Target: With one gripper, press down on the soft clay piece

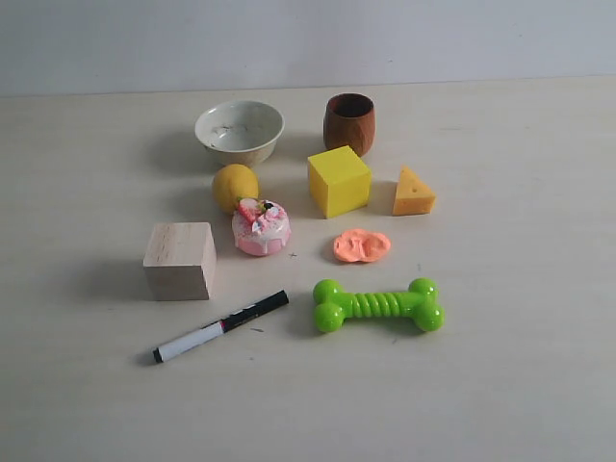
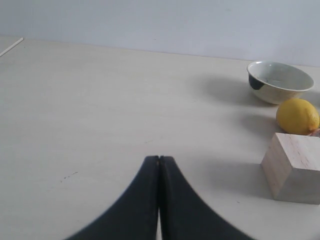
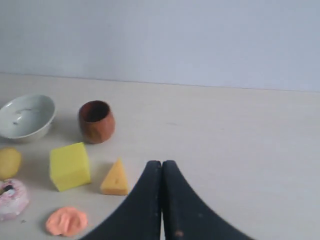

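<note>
**Both grippers shut and empty; clay piece not in contact with either**

The left gripper (image 2: 159, 158) has its two black fingers pressed together along their whole visible length, with nothing between them. Bare table (image 2: 75, 110) lies straight ahead of its tips. Off to one side and well apart from it stand three things. A pale wooden block (image 2: 295, 167) is nearest, a lemon (image 2: 297, 116) lies beyond that, and a white bowl (image 2: 280, 81) is farthest out.

The exterior view also shows a black-and-white marker (image 1: 221, 326) and a green bone toy (image 1: 378, 305). Where they lie relative to either gripper cannot be told.

The right gripper (image 3: 161, 161) is likewise fully closed, its fingers touching and holding nothing. Every object it sees lies to the same side of it. A pink-and-white toy cake (image 3: 11, 199) sits farthest out to that side. A brown wooden cup (image 3: 96, 121) stands ahead of the tips, and a yellow cube (image 3: 70, 166) is closer in. An orange-yellow cheese wedge (image 3: 115, 178) appears just beside one finger, though contact cannot be judged.

The soft clay piece (image 3: 66, 221) lies flat on the table. It is salmon-orange and dented, and sits between the toy cake and the right gripper's fingers, clear of both. No finger rests on it.
</note>
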`<state>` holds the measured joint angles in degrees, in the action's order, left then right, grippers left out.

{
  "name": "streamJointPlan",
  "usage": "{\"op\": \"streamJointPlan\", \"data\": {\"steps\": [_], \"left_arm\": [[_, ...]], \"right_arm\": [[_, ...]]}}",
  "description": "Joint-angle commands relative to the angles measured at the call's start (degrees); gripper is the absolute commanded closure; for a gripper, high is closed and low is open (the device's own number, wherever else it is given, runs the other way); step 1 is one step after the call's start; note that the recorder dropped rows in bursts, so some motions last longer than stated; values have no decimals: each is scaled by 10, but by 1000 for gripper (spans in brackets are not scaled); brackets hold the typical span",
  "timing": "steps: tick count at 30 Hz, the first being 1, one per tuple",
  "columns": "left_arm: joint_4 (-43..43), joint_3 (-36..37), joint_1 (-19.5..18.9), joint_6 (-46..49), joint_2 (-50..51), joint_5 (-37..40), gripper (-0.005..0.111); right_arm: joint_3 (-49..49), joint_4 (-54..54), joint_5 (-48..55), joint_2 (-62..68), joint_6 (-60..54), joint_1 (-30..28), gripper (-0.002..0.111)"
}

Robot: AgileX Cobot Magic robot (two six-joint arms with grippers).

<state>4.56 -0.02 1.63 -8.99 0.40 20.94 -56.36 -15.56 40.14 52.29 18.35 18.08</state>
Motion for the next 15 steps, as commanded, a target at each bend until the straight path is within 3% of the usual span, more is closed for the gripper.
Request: {"op": "streamJointPlan", "data": {"steps": [1,5,15], "left_arm": [[-4,0,3,-1,-4,-5,107],[-4,0,3,-1,-4,-5,107],[-4,0,3,-1,-4,-5,107]], "right_arm": [[73,6,-41,-75,-3,-87,108],[176,3,-91,-169,-7,-172,108],[325,-1,-183,-354,-18,-196,108]]}}
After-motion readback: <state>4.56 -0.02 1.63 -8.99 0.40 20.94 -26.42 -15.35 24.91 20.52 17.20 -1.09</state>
